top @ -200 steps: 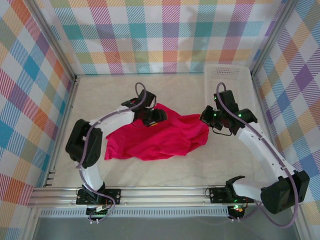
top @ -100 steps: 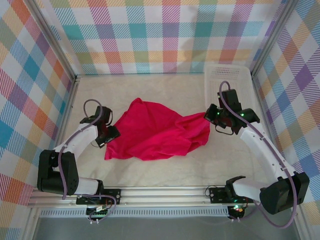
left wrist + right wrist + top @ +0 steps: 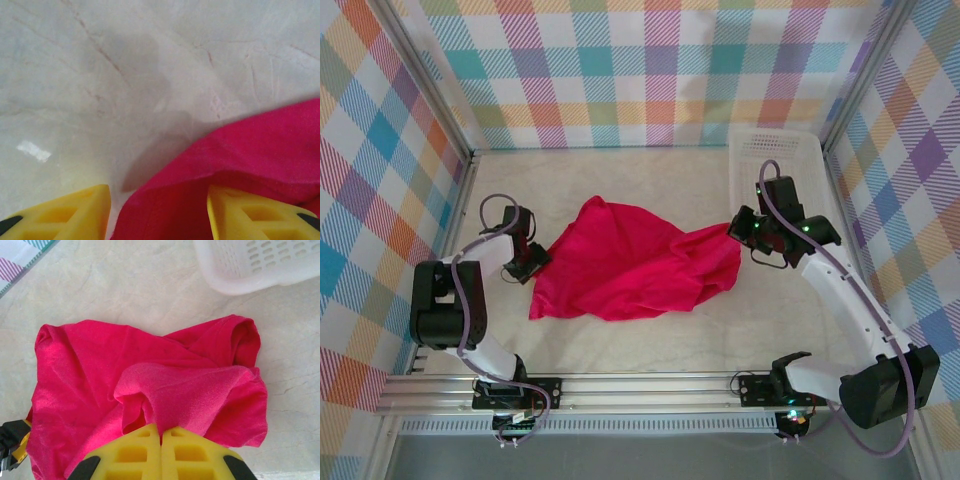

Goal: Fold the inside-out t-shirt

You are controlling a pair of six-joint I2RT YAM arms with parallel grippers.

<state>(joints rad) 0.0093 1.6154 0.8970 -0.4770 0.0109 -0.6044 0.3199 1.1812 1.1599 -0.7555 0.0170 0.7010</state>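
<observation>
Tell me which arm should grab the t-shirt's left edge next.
Left. The left end effector sits at that edge of the t-shirt, jaws apart with red fabric between them. The right end effector is shut on a fold at the opposite side.

- The shirt (image 3: 630,265) lies in a rumpled heap across the middle of the desk (image 3: 650,175), from 9 to 3 o'clock.
- At 12 o'clock a broad bare strip runs between the shirt and the back wall (image 3: 640,90).
- At 6 o'clock a narrower bare strip lies before the rail (image 3: 640,385).
- A white basket (image 3: 775,150) blocks the 1 o'clock corner.
- The left arm (image 3: 445,310) fills 8 to 9 o'clock, the right arm (image 3: 840,288) 3 to 5 o'clock.
</observation>
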